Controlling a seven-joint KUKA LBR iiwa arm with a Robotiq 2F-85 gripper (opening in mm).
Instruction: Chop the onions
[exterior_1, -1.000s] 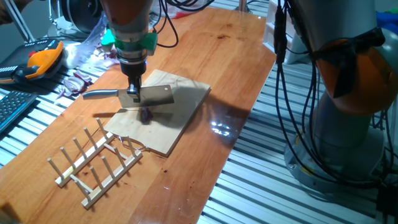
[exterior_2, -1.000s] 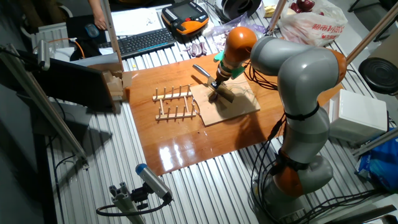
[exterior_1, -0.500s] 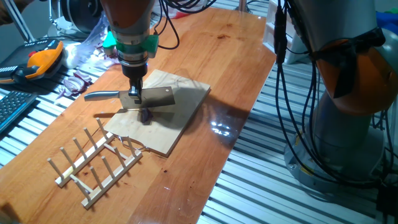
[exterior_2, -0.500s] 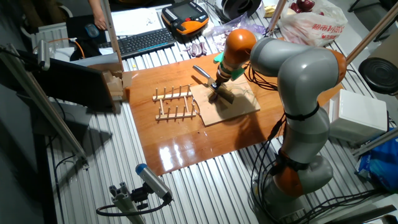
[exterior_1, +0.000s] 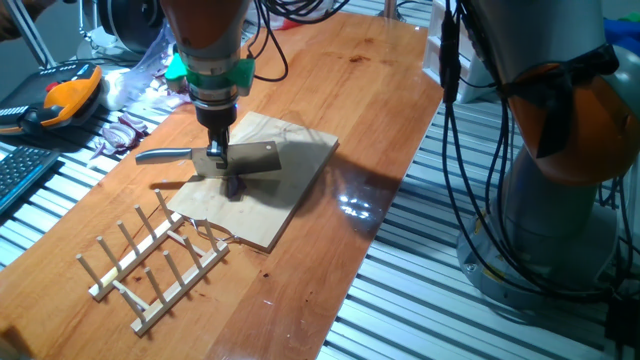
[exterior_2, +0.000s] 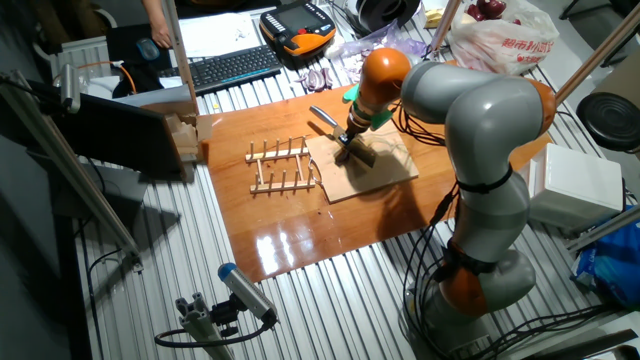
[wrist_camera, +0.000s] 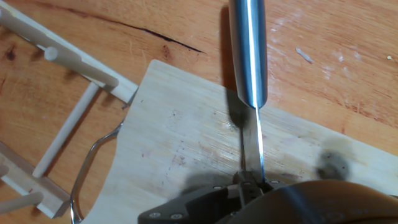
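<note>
My gripper is shut on a steel cleaver, pinching the blade's spine near the handle and holding it edge-down over the wooden board. A small purple onion bit lies on the board right under the blade, touching or nearly touching its edge. In the other fixed view my gripper and the cleaver sit over the board; the onion is too small to make out there. The hand view shows the cleaver's handle and thin spine running away over the board; the onion is hidden there.
A wooden peg rack lies just off the board's near-left corner, also in the hand view. A loose pile of purple onion strips, a teach pendant and a keyboard sit beyond the table's left edge.
The cleaver has sunk slightly toward the onion bit; the grip is the same.
</note>
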